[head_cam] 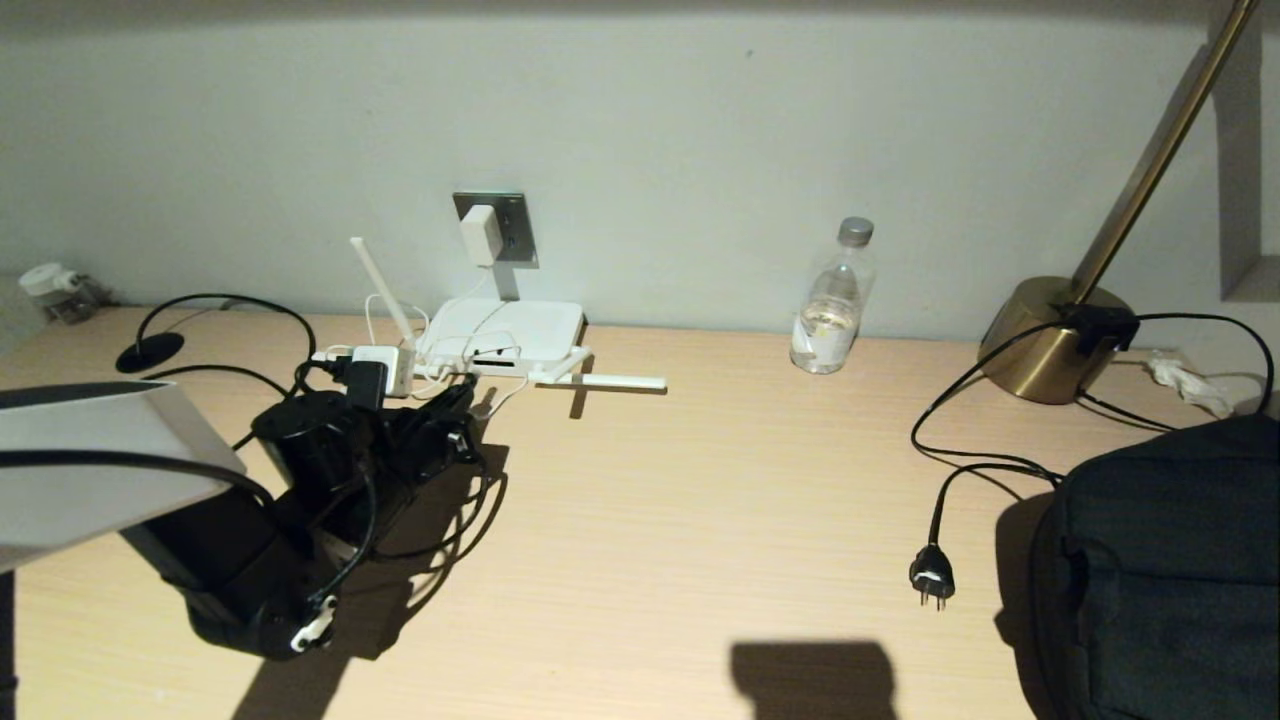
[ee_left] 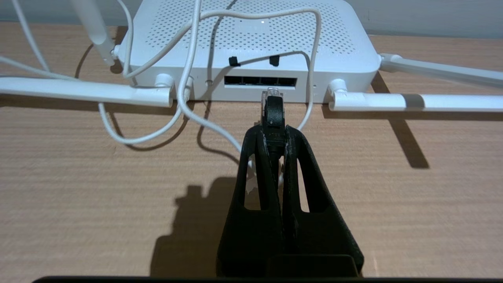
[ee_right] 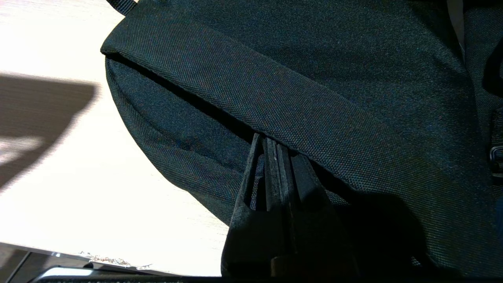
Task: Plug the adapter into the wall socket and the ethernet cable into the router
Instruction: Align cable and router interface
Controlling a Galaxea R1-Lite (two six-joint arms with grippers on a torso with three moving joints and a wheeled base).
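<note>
Nearest in the head view, the left arm reaches forward over the wooden desk from the near left. The left gripper is pinched tight on the ethernet cable, gripping the black boot just behind its clear plug; the plug tip points at the row of dark port slots and sits just short of them, low against the front edge, not yet inserted. The right gripper is pressed together on nothing, parked against a dark fabric bag at the near right of the desk. Left of the bag, a black two-pin plug lies loose on the desk, its cord trailing back to a brass lamp base. Farther back on the left, the router lies flat, thin white cords looped over its top, its stick antennas spread sideways along the desk and one raised. A clear water bottle stands near the wall, well right of the router. At the wall, the adapter is already seated in the wall socket, directly behind the router.
</note>
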